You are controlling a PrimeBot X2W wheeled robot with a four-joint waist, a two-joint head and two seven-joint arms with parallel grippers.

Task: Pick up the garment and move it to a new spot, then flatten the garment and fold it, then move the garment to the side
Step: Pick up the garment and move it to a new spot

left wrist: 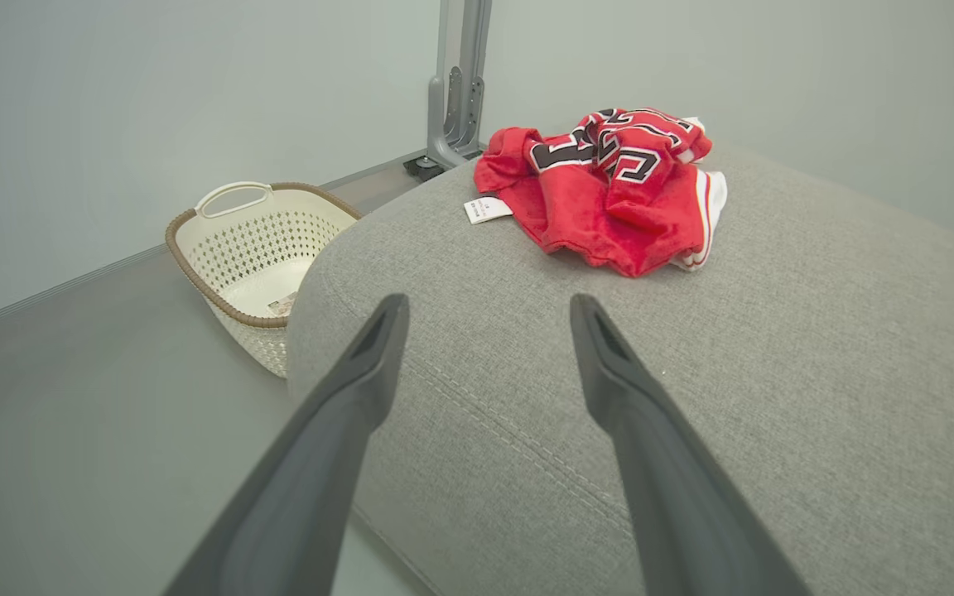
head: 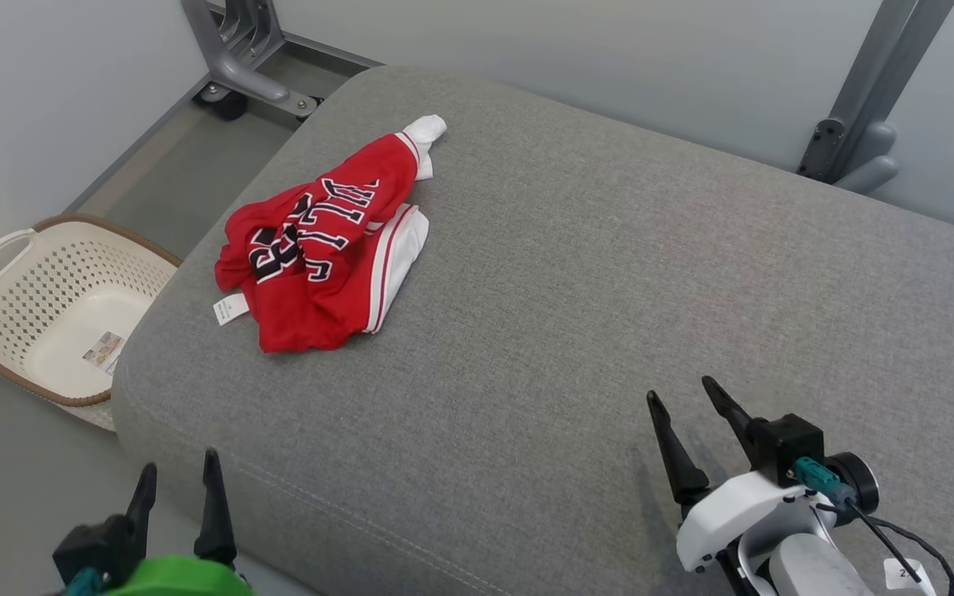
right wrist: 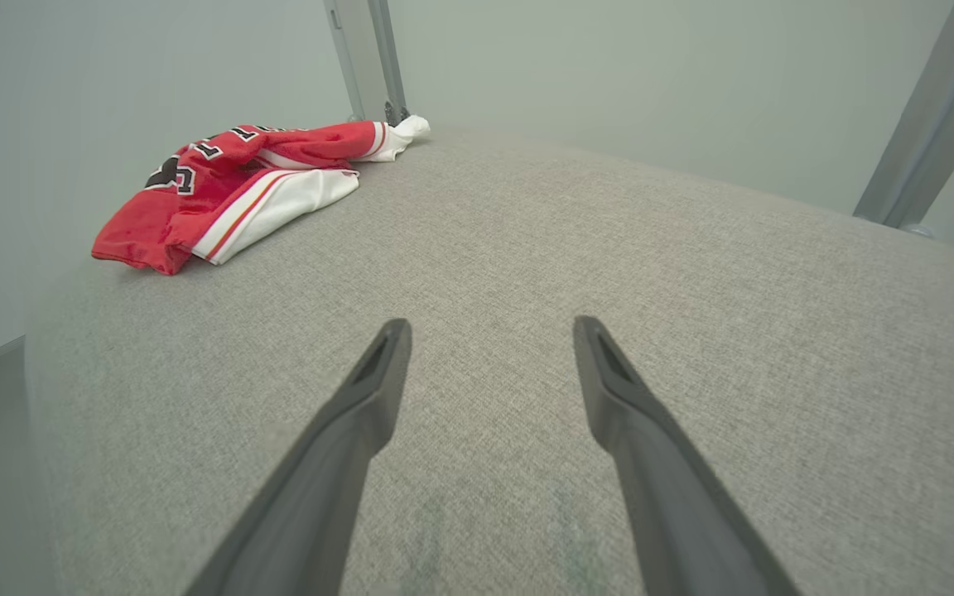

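A crumpled red garment [head: 320,257] of smooth knit, trimmed in white with thin red stripes and marked with black, white-edged lettering, is seen lying bunched on the far left part of a wide grey cushion [head: 609,290], near its rounded corner. The cushion is covered in a coarse woven cloth, and a stitched seam is seen along its near edge. A small white label [head: 230,309] is turned out at the garment's left edge; its print is too small to be read. The lettering is folded over on itself and cannot be made out whole. On the floor beside the cushion's left side a cream plastic basket [head: 55,306] is set, its walls pierced in a lattice and its rim bound in brown; one end is hidden by the cushion. The left gripper [head: 179,461] is held by the near left corner, its dark tapered fingers spread and empty, its body cut off at the bottom of the head view. The right gripper [head: 680,388] is held over the cushion's near right, likewise spread and holding nothing, well apart from the garment.
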